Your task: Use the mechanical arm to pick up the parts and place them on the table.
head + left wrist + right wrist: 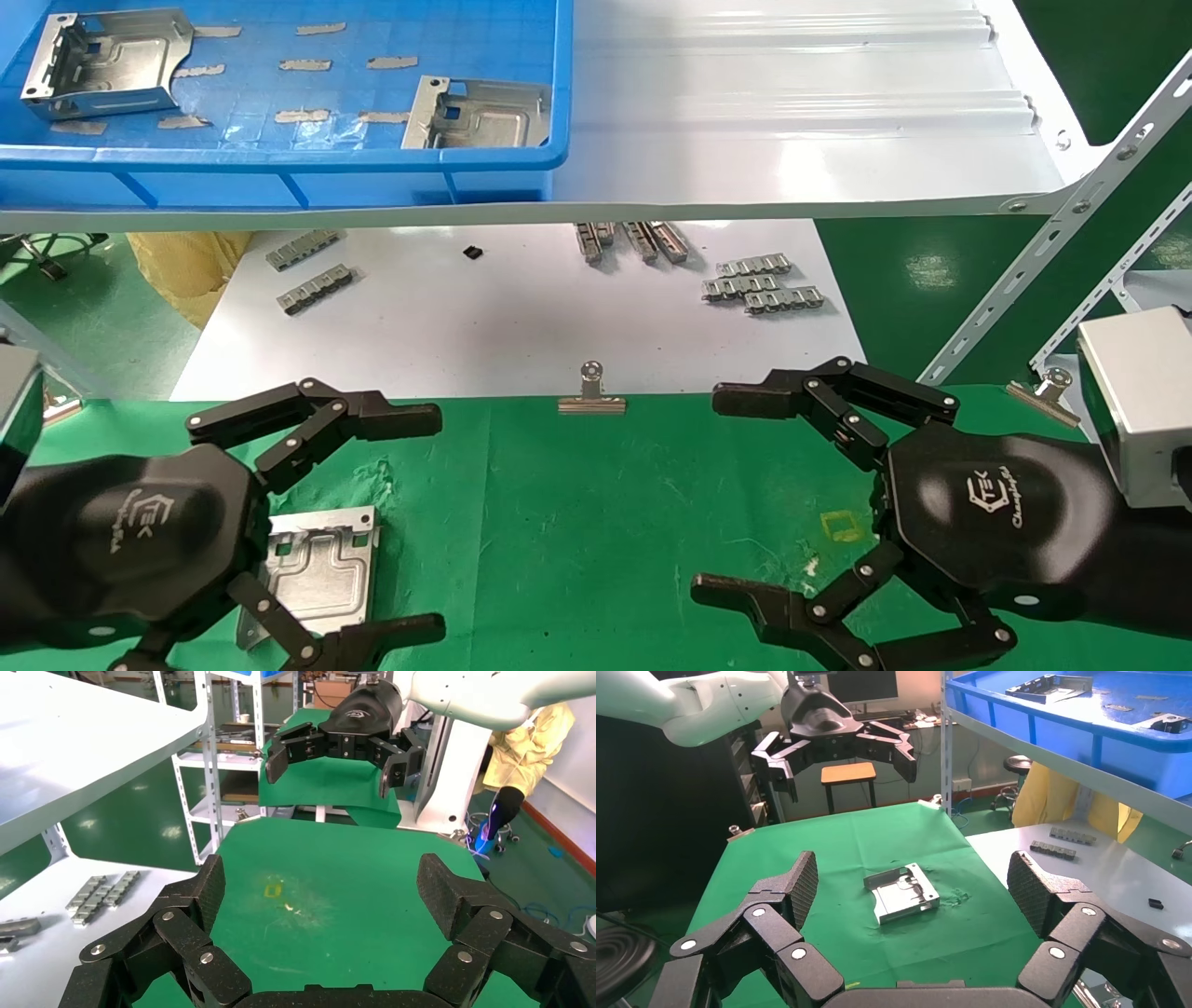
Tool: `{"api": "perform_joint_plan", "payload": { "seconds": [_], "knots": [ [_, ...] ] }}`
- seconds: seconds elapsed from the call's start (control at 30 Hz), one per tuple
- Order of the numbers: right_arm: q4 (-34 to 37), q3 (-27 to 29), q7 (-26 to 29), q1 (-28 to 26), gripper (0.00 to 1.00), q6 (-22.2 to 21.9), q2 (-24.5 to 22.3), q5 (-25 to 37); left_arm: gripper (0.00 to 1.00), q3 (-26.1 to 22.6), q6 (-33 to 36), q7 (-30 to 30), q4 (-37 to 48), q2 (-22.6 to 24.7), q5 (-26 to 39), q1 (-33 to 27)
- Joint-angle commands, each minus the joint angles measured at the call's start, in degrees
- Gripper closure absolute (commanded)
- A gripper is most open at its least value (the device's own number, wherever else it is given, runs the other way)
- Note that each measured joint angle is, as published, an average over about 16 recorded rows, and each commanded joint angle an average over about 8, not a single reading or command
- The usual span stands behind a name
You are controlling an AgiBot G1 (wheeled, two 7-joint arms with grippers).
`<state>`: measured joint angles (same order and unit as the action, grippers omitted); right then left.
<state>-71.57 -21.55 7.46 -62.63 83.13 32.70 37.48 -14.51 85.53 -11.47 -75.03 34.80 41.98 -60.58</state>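
Observation:
One silvery part [321,568] lies flat on the green table [596,540], just under my left gripper [424,527], which is open and holds nothing. The right wrist view shows that part [902,894] resting free on the cloth, with the left gripper [838,766] hovering above and behind it. Two more parts [102,61] [480,112] sit in the blue bin [279,172] on the shelf. My right gripper [717,494] hangs open and empty over bare cloth at the right, near a yellow square outline [843,527]. In the left wrist view my own jaws [323,896] are spread wide.
The white ribbed shelf [792,121] overhangs a white sheet [512,317] carrying grey toothed strips [764,284] [312,270]. A binder clip [591,391] pins the cloth's far edge. Perforated shelf braces [1071,224] slant down at the right.

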Motion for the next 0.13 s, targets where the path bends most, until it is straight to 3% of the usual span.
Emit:
{"api": "perform_joint_plan", "payload": {
  "seconds": [0.03,0.13],
  "knots": [
    [0.0,0.0,0.0,0.0,0.00,0.0,0.0,0.0,0.00,0.0,0.0,0.1,0.0,0.0,0.0,0.0],
    [0.0,0.0,0.0,0.0,0.00,0.0,0.0,0.0,0.00,-0.2,0.0,0.1,0.2,0.0,0.0,-0.1]
  ]
}}
